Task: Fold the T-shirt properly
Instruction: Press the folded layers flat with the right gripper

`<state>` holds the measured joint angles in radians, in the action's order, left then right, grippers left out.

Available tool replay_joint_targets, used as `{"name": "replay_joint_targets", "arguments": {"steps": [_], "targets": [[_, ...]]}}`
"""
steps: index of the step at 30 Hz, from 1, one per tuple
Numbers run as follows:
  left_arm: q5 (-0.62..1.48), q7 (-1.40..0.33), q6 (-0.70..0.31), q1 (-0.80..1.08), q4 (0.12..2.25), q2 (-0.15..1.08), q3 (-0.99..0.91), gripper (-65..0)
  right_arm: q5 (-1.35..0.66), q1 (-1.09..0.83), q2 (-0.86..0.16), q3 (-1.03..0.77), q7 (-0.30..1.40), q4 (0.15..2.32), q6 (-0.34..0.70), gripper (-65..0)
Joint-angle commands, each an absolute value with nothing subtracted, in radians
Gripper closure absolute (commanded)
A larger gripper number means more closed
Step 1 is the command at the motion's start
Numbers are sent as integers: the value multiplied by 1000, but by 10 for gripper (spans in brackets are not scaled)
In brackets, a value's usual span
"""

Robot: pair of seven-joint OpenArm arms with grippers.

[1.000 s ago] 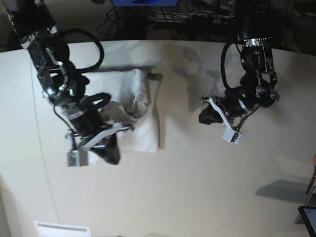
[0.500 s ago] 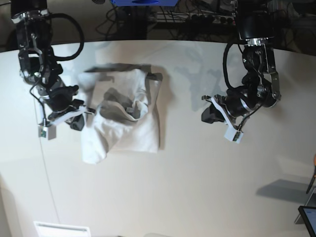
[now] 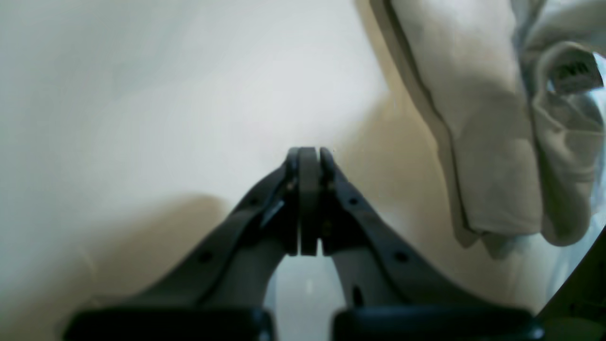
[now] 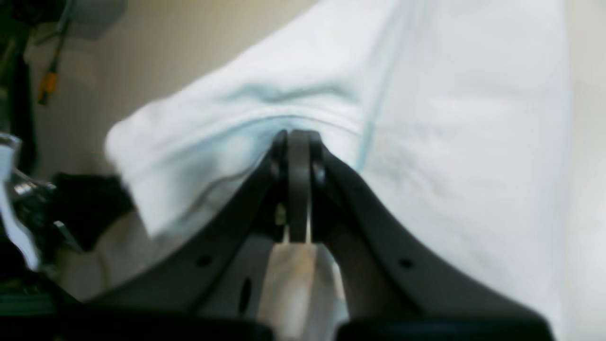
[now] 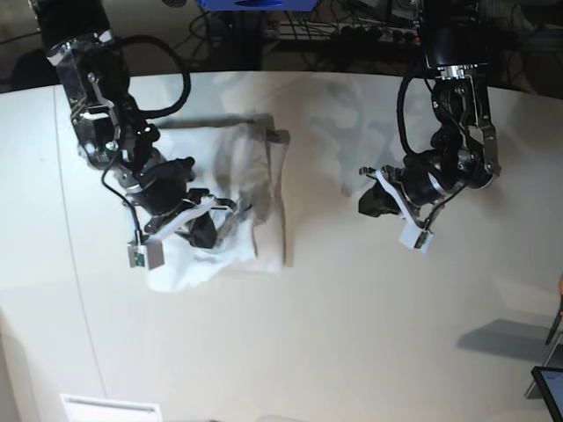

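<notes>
The white T-shirt (image 5: 264, 189) lies as a wrinkled, partly folded bundle on the left half of the table (image 5: 369, 334). My right gripper (image 5: 215, 227) is well above its lower middle, and its arm crosses the cloth. In the right wrist view the right gripper (image 4: 298, 137) is shut, its tips in front of a seamed fold of the T-shirt (image 4: 450, 142), and no cloth shows between the jaws. My left gripper (image 5: 364, 206) hangs shut over bare table right of the shirt. The left wrist view shows the left gripper (image 3: 307, 154) with nothing in it, and the T-shirt (image 3: 487, 142) with its neck label (image 3: 575, 73) off to the right.
Cables and a blue object (image 5: 255, 4) lie behind the table's curved back edge. A white strip (image 5: 110, 407) sits at the bottom left. A dark device (image 5: 550, 387) stands at the bottom right corner.
The right arm, off to the shirt's left half a second ago, has swung back over the cloth. The shirt's left side has bunched up. The left arm has barely moved.
</notes>
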<state>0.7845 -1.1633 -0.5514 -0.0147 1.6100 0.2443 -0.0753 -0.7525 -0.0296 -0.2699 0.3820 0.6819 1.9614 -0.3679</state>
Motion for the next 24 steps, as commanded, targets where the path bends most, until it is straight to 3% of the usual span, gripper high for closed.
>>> {"name": "replay_joint_targets", "arguments": {"steps": [1,17,24], "targets": [[802,-1156,-562,-30,1630,257,-79,0,-751,-8,-262,384,668,1952,-364,-9],[803,-1156,-562,-33,1626,262,-142,0,-748,148,-179,394,664,1673,-328,-9],[803,-1156,-562,-38,1621,262,-142,0,-748,99,-180,545,662,1681,-334,-9]]}}
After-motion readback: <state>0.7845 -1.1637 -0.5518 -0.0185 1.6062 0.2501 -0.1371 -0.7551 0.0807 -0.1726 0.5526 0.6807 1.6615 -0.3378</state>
